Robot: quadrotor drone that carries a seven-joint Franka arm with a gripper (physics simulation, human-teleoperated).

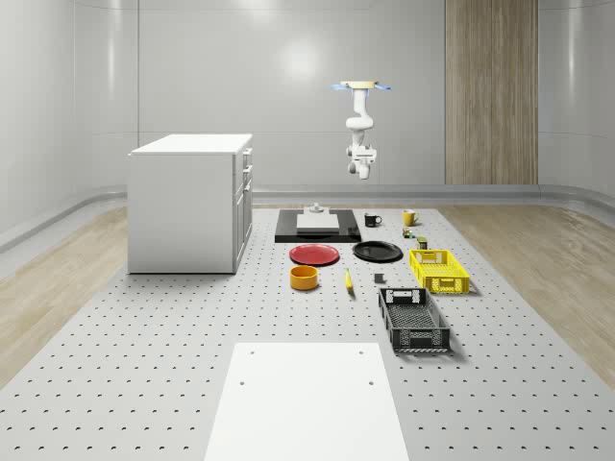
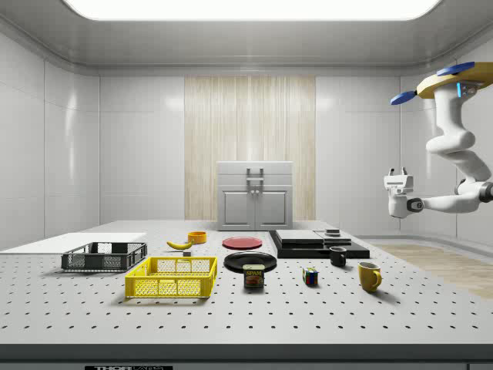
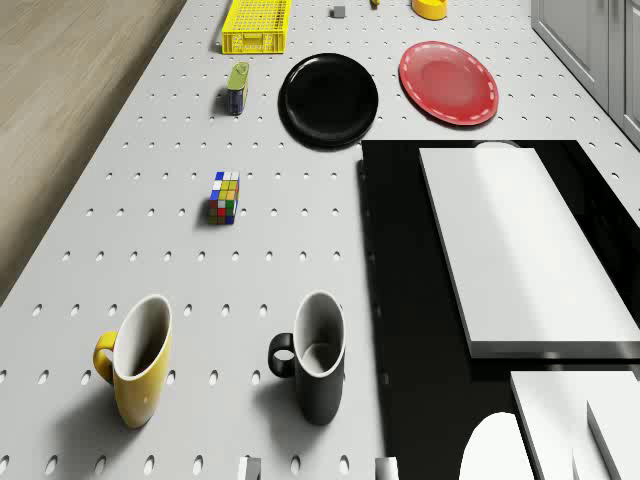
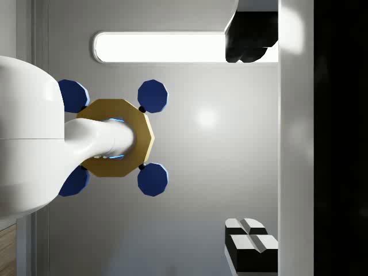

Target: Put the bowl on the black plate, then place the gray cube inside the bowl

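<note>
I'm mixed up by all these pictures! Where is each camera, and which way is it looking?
Whole-scene view: high at the table's near end, looking along it; shows the hovering drone and arm.
Side view: low beside the table, facing the cabinet; gripper at its right.
Drone view: under the drone, looking down at the black plate.
Wrist view: looks up at the drone's rotors.
Drone and side views share the yellow mug.

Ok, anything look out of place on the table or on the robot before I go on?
Nothing on the table is tipped or spilled. One oddity: the gripper points up at the drone, hovering over the table's far end.
</note>
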